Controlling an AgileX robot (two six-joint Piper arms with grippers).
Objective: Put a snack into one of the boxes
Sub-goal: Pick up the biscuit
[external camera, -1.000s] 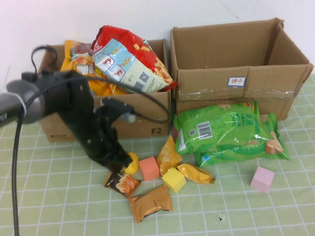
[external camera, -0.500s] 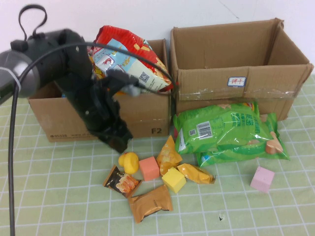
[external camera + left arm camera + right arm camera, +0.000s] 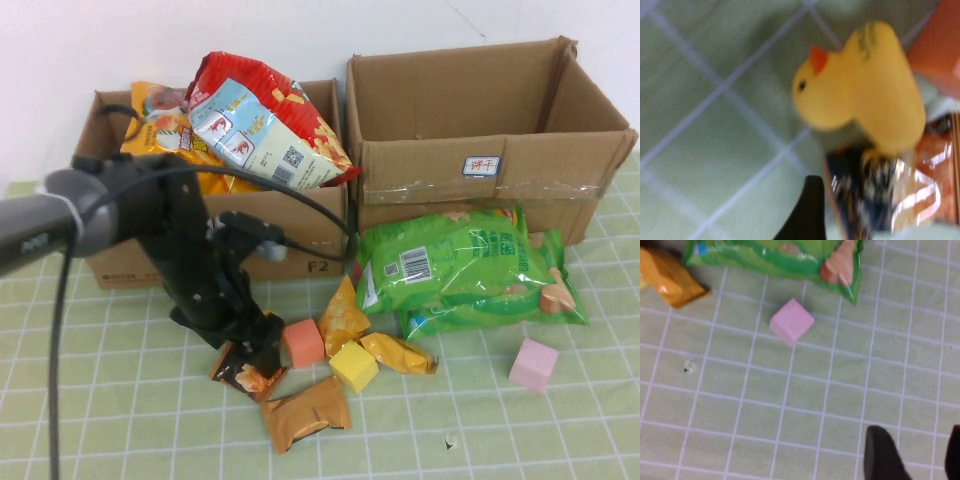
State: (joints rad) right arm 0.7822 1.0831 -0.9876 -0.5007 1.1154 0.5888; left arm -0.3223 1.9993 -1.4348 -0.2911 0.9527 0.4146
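Left gripper (image 3: 262, 345) back down at the duck (image 3: 860, 87), jaws now wide apart.
Nothing held; snack bags already in the left box. Right gripper (image 3: 912, 452) hangs half-open above the mat.

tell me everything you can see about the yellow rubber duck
The yellow rubber duck is a small, smooth, glossy toy with an orange beak, a dark dot eye and faint green marks on its body. It sits on the green checked mat, its base overlapping the dark snack packet, with the orange block close beside it. The left gripper is right above it, hiding it in the high view.
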